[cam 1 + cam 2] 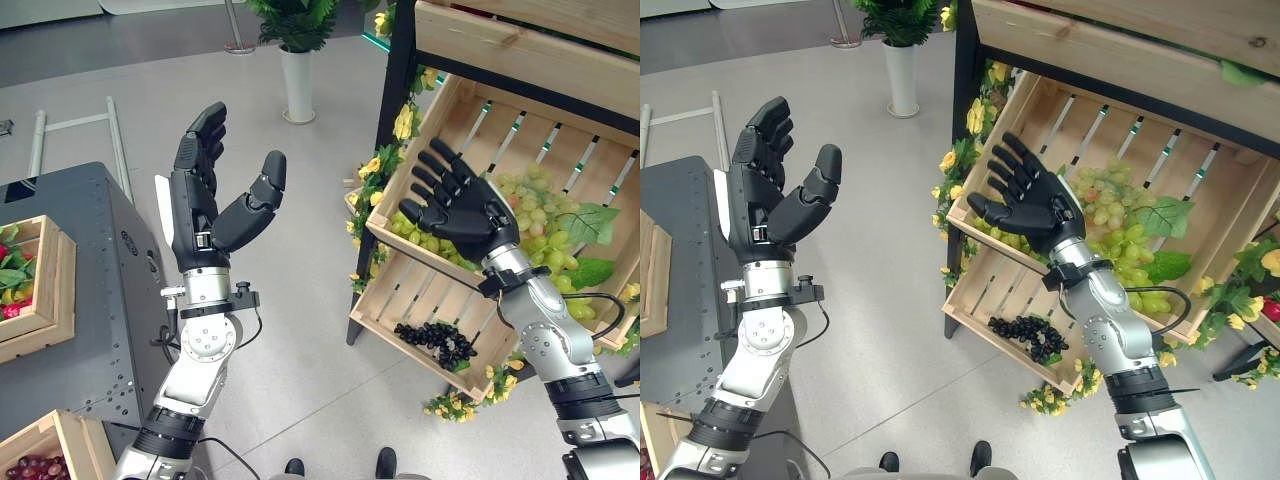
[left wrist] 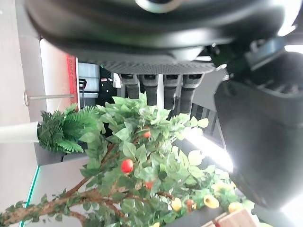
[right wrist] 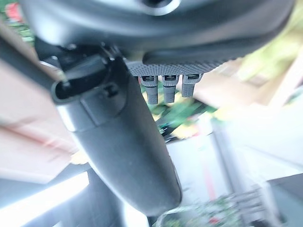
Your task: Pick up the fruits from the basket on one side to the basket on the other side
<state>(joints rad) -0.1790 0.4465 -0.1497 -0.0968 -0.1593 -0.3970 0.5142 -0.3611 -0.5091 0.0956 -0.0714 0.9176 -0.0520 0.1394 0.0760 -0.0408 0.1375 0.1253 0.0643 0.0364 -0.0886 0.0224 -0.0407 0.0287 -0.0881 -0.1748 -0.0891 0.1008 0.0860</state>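
A tilted wooden crate [image 1: 432, 128] on the shelf at the right holds green grapes [image 1: 540, 215] and leaves. Below it, a second slatted crate [image 1: 398, 298] holds a bunch of black grapes [image 1: 437, 340]. My right hand [image 1: 468, 212] hovers open in front of the upper crate's lower rim, fingers spread, holding nothing. My left hand [image 1: 198, 205] is raised over the floor left of the shelf, open and holding nothing, thumb apart from the fingers. Both wrist views show straight fingers [image 2: 156, 87] [image 3: 163, 87].
A grey table [image 1: 90, 300] at the left carries a wooden crate [image 1: 45, 300] with mixed fruit and another [image 1: 60, 430] with red grapes [image 1: 38, 466]. Yellow flowers [image 1: 375, 170] edge the black shelf post [image 1: 398, 100]. A potted plant in a white vase [image 1: 298, 85] stands behind.
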